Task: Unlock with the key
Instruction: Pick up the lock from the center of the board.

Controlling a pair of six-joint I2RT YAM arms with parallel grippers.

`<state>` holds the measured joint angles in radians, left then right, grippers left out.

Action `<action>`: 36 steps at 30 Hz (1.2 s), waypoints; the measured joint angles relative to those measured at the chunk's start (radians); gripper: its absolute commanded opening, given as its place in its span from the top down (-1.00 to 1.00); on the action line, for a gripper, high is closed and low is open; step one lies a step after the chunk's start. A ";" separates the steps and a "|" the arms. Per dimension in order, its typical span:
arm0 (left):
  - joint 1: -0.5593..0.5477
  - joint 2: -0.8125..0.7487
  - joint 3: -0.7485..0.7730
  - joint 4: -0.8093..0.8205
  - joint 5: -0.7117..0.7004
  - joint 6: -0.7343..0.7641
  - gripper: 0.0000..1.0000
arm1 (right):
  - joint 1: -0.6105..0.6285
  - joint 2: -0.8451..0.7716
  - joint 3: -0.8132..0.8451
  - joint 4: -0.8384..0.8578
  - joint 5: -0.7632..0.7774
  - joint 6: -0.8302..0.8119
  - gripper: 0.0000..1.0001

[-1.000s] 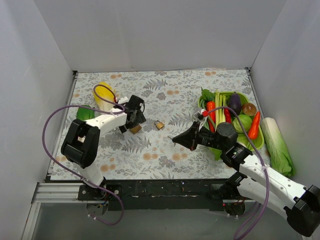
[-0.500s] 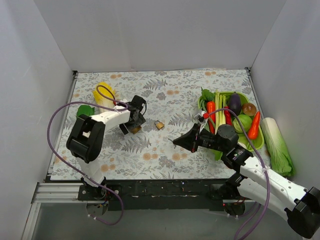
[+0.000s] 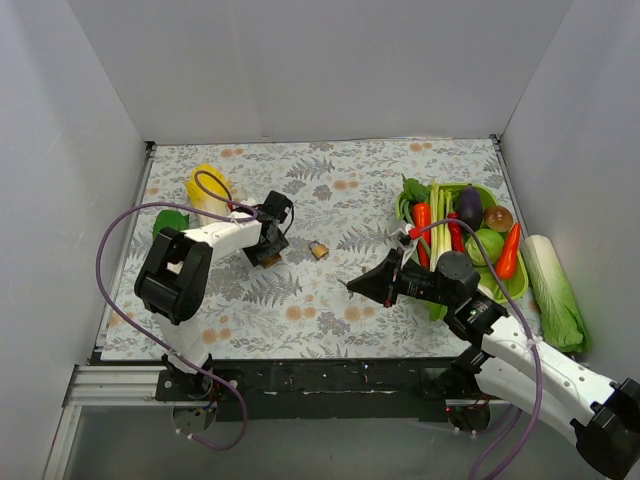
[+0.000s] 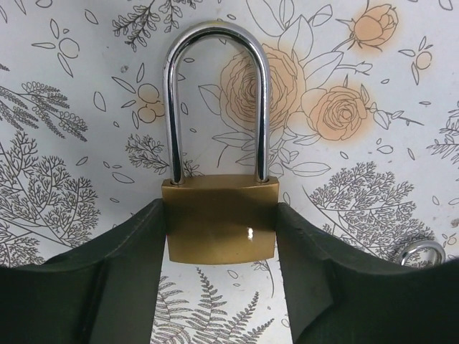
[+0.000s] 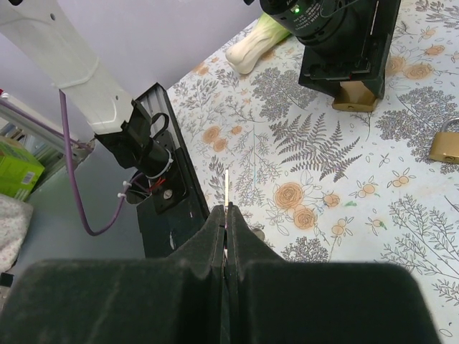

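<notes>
Two brass locks lie on the floral cloth (image 3: 330, 190). The gripped padlock (image 4: 217, 233) sits under the left gripper (image 4: 220, 211), and the second padlock (image 3: 318, 250) lies near it, at about 3 o'clock in the top view. In the left wrist view the gripped padlock lies flat with its steel shackle (image 4: 215, 29) pointing to 12 o'clock. Its face shows only a small bright glint, and any stamp on it is too faint to read. The black fingers (image 4: 136, 272) press against both sides of the brass body, so the jaws are closed on it.

The left arm is folded at the elbow and reaches toward 2 o'clock from its base. Its wrist is turned down over the lock.

The right arm stretches from its base toward 10 o'clock and ends in the right gripper (image 3: 352, 286), which points to 9 o'clock. It is at about 5 o'clock from the second padlock and apart from it. Its jaws are pinched together on the key (image 5: 226, 188), whose thin blade, seen edge-on, sticks out past the fingertips.
</notes>
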<state>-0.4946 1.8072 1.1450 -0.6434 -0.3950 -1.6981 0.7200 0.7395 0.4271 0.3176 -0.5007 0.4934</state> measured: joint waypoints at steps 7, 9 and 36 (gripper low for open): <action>-0.009 -0.003 -0.009 0.026 0.002 0.015 0.70 | 0.000 -0.013 0.000 -0.002 0.001 0.006 0.97; -0.012 -0.009 -0.016 0.032 0.002 0.014 0.80 | 0.000 -0.021 0.000 -0.006 0.004 0.005 0.97; -0.111 -0.495 -0.212 0.220 0.148 -0.114 1.00 | 0.285 0.236 0.133 -0.187 0.262 0.026 0.97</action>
<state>-0.6052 1.3121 0.9329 -0.4236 -0.2466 -1.8122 1.0050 0.9756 0.5598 0.1310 -0.2382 0.5190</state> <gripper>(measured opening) 0.554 0.028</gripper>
